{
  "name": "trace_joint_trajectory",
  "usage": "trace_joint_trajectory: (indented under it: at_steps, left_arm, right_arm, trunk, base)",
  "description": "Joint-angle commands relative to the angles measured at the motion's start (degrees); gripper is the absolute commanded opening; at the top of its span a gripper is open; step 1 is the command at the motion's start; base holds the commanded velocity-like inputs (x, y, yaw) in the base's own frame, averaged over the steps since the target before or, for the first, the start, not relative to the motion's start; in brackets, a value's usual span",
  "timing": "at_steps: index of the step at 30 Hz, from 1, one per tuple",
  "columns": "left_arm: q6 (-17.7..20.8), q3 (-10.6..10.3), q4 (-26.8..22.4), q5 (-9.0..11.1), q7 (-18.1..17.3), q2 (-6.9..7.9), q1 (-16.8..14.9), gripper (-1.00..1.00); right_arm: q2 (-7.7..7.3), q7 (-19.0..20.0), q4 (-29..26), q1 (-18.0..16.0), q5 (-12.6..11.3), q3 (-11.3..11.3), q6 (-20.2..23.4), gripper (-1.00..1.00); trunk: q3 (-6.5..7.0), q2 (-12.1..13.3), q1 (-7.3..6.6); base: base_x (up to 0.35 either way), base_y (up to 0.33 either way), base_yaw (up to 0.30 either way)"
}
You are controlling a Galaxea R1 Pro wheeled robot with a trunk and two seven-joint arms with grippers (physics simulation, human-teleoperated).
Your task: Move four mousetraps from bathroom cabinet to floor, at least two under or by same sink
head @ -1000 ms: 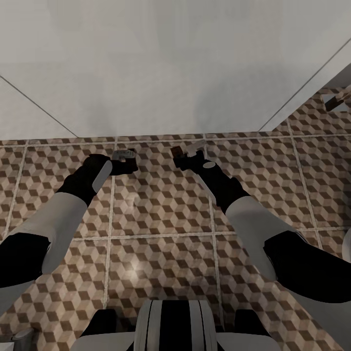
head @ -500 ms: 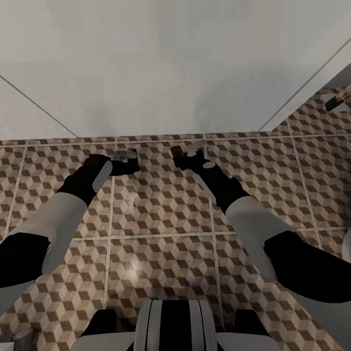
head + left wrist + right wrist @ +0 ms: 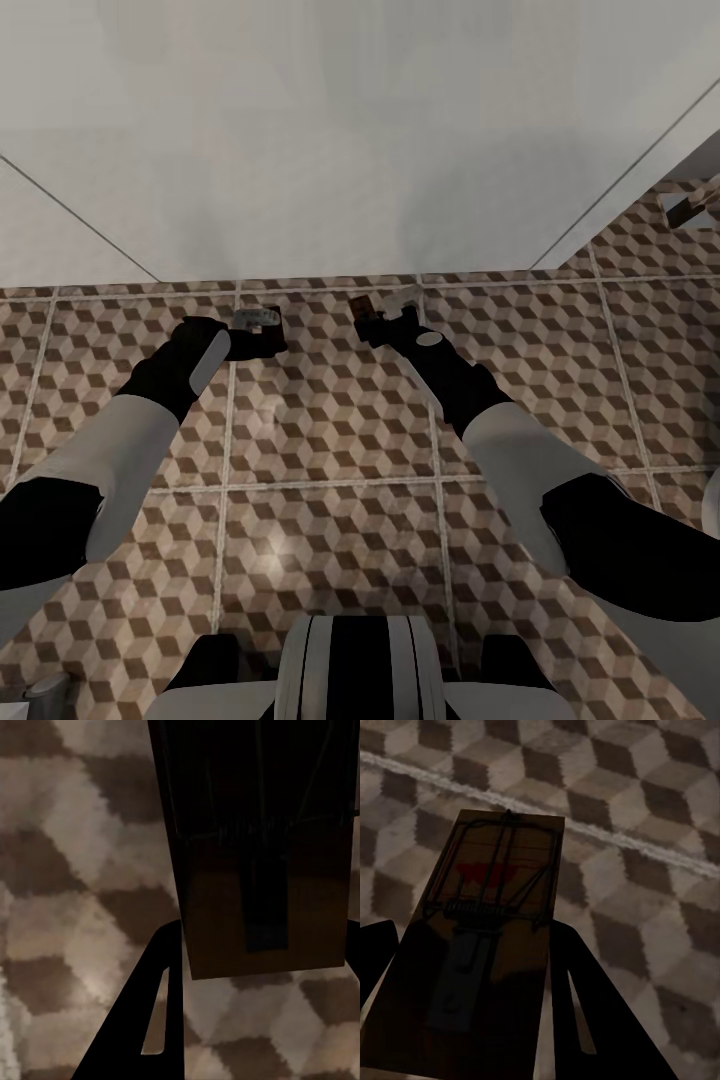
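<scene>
Both arms low over cube-patterned bathroom floor (image 3: 330,420), near white wall base. Left gripper (image 3: 262,330) clamped on mousetrap (image 3: 262,870); right gripper (image 3: 385,315) clamped on second mousetrap (image 3: 480,945), red spot visible. Both boards held above tiles.

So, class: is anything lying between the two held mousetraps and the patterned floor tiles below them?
Nothing visible. The left hand holds one mousetrap and the right hand another mousetrap. Under and around both, the wrist views show bare cube-patterned bathroom floor.
</scene>
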Motion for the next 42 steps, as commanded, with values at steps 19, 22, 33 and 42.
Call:
trace_joint_trajectory:
  at_steps: [19,22,33,42]
  left_arm:
    - [0.1,-0.3,0.3,-0.1,0.1,0.07,0.0,-1.0]
    - [0.1,-0.3,0.3,-0.1,0.1,0.07,0.0,-1.0]
    - [0.1,-0.3,0.2,-0.2,0.1,0.16,0.0,-1.0]
    - [0.1,-0.3,0.2,-0.2,0.1,0.17,0.0,-1.0]
  right_arm:
    - [0.0,0.3,-0.1,0.0,0.0,0.1,0.2,-1.0]
    - [0.0,0.3,-0.1,0.0,0.0,0.1,0.2,-1.0]
    - [0.0,0.4,-0.2,0.0,0.0,0.1,-0.4,-1.0]
    - [0.0,0.4,-0.3,0.0,0.0,0.1,-5.0,-1.0]
  trunk:
    - [-0.03,0.0,-0.01]
    - [-0.03,0.0,-0.01]
    - [-0.03,0.0,-0.01]
    - [-0.03,0.0,-0.01]
  base:
    - [0.0,0.0,0.0]
    - [0.0,0.0,0.0]
    - [0.0,0.0,0.0]
    - [0.0,0.0,0.0]
